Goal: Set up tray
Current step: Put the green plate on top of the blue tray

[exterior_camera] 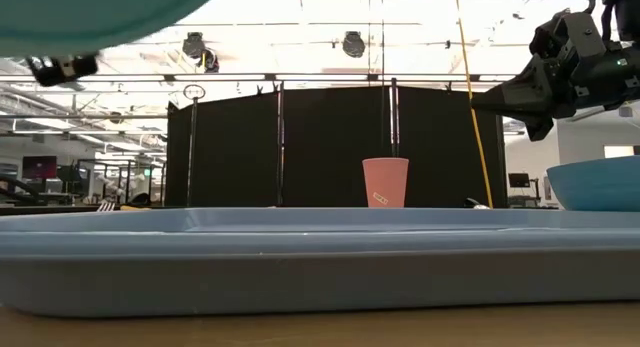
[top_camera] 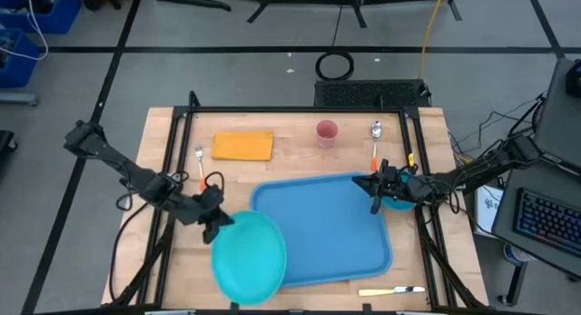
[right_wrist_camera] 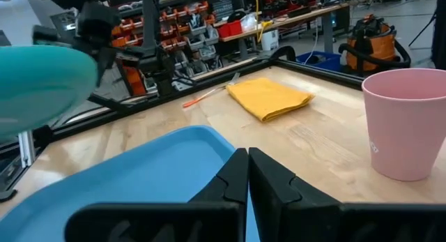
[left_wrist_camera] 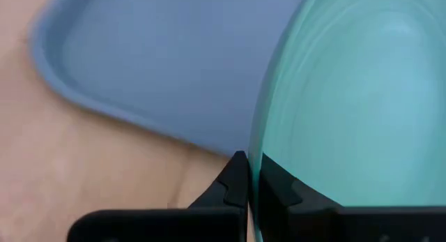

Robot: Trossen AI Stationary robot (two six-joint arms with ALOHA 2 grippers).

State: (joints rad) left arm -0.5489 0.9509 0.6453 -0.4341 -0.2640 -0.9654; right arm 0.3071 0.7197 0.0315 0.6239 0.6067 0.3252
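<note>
grey floor [top_camera: 254, 34] with dark lines, black partition [exterior_camera: 330, 147], bright ceiling lights [exterior_camera: 330, 17]

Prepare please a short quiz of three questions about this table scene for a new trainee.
1. True or false: the left end effector grips the round teal plate by its rim.
2. What stands between the orange rectangular napkin and the spoon?
3. The right end effector is: A) open, B) shut and empty.

Key: 1 true. 2 the pink cup. 3 B; it hovers over the large light-blue plastic tray.
</note>
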